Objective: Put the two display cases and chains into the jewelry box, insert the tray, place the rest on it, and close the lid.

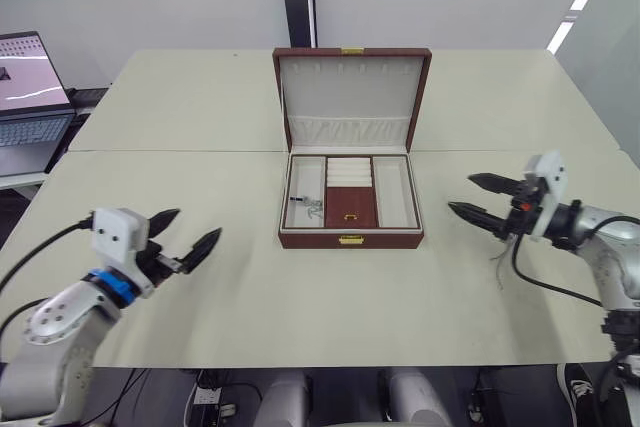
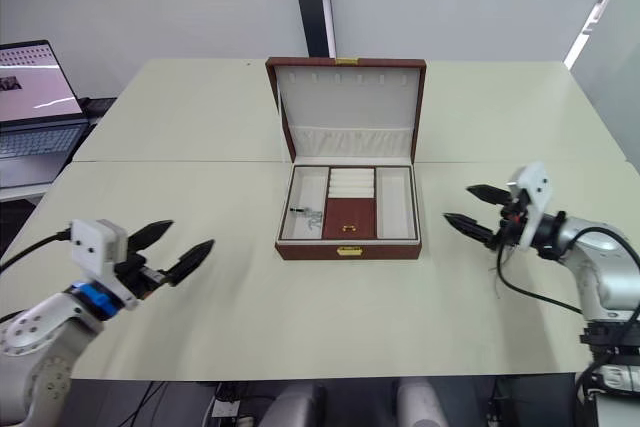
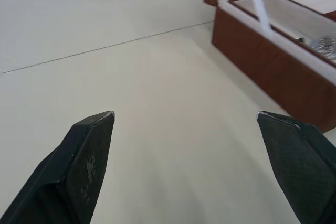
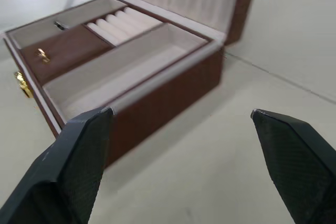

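The brown jewelry box stands at the table's middle with its lid upright. Inside are cream compartments, a row of ring rolls and a brown flap with a gold clasp; I cannot tell whether this is the tray. A small silver chain lies in the box's left compartment. The display cases are out of view. My left gripper hovers open over bare table, left of the box. To the right of the box my right gripper is open too, holding nothing.
An open laptop sits on a side desk at the far left. A seam between two tabletops runs across behind the box's base. A gold latch marks the box's front wall.
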Robot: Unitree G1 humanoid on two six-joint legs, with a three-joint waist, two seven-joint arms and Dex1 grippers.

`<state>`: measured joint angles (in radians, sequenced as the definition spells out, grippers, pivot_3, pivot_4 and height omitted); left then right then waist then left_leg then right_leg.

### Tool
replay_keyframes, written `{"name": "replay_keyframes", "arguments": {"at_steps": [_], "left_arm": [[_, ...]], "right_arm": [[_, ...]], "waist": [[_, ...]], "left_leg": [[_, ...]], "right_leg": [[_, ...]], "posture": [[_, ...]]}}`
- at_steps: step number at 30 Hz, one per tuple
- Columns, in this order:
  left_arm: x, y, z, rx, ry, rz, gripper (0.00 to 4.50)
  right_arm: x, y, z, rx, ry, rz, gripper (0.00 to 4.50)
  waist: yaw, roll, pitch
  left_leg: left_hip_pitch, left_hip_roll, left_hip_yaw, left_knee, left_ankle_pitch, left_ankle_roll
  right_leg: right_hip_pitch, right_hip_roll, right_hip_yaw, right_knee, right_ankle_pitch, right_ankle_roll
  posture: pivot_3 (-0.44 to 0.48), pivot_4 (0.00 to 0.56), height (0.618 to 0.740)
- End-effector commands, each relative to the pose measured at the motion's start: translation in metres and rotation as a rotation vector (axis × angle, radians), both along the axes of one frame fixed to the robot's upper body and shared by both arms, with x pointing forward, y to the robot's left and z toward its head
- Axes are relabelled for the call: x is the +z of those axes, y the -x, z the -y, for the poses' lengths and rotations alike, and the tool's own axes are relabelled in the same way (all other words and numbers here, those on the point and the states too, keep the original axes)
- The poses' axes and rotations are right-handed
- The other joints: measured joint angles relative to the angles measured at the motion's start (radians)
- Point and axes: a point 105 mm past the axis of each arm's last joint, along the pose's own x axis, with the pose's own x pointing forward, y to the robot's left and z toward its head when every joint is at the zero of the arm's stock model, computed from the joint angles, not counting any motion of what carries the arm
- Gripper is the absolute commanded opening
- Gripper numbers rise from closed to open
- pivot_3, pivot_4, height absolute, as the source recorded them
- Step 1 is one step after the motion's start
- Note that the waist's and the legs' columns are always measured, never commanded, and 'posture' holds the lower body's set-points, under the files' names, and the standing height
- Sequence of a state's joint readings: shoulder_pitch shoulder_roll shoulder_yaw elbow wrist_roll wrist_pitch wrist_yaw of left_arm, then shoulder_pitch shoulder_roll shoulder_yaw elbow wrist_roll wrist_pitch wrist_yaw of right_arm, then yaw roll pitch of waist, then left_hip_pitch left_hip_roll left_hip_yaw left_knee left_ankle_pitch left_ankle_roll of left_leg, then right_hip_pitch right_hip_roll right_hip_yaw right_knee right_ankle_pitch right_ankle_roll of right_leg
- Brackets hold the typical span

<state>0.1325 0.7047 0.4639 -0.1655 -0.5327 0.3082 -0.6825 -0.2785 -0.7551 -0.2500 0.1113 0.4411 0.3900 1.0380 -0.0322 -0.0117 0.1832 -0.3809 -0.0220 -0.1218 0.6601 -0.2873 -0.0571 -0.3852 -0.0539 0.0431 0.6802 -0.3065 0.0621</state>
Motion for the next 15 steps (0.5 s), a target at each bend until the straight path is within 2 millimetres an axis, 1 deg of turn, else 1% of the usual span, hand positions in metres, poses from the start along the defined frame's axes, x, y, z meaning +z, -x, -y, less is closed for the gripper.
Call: {"name": "replay_keyframes", "arguments": {"at_steps": [1, 4, 8, 11, 15], "left_arm": [[0.017, 0.002, -0.034, 0.078, -0.049, 0.054, 4.5], [0.023, 0.004, -0.061, 0.162, -0.073, 0.082, 4.5], [0.026, 0.007, -0.085, 0.261, -0.074, 0.12, 4.5], [0.024, 0.009, -0.094, 0.299, -0.066, 0.126, 4.5], [0.021, 0.012, -0.107, 0.366, -0.058, 0.138, 4.5]], "right_arm": [[0.007, 0.003, 0.034, -0.112, 0.037, 0.047, 4.46], [0.0, 0.008, 0.059, -0.214, 0.043, 0.041, 4.46], [-0.015, 0.015, 0.084, -0.333, 0.037, 0.033, 4.46], [-0.021, 0.018, 0.094, -0.389, 0.027, 0.038, 4.46], [-0.027, 0.021, 0.113, -0.497, 0.017, 0.064, 4.46]], "waist": [[-0.001, 0.0, 0.0], [-0.001, 0.0, 0.0], [0.0, 0.0, 0.0], [0.0, 0.0, 0.0], [-0.001, 0.0, 0.0]], "left_leg": [[0.0, 0.0, 0.001, 0.0, 0.0, 0.0], [0.0, 0.0, 0.001, 0.0, 0.0, 0.0], [0.0, 0.0, 0.001, 0.0, 0.0, 0.0], [0.0, 0.0, 0.001, 0.0, 0.0, 0.0], [0.001, 0.0, 0.001, 0.0, 0.0, 0.0]], "right_leg": [[0.0, 0.0, 0.0, 0.0, 0.0, 0.0], [0.0, 0.0, 0.001, 0.0, 0.0, 0.0], [0.0, 0.0, 0.001, 0.0, 0.0, 0.0], [0.0, -0.001, 0.001, 0.0, 0.0, 0.0], [0.0, -0.001, 0.001, 0.0, 0.0, 0.0]], "posture": [[0.0, 0.15, 0.74], [0.0, 0.15, 0.74], [0.0, 0.15, 0.74], [0.0, 0.15, 0.74], [0.0, 0.15, 0.74]]}}
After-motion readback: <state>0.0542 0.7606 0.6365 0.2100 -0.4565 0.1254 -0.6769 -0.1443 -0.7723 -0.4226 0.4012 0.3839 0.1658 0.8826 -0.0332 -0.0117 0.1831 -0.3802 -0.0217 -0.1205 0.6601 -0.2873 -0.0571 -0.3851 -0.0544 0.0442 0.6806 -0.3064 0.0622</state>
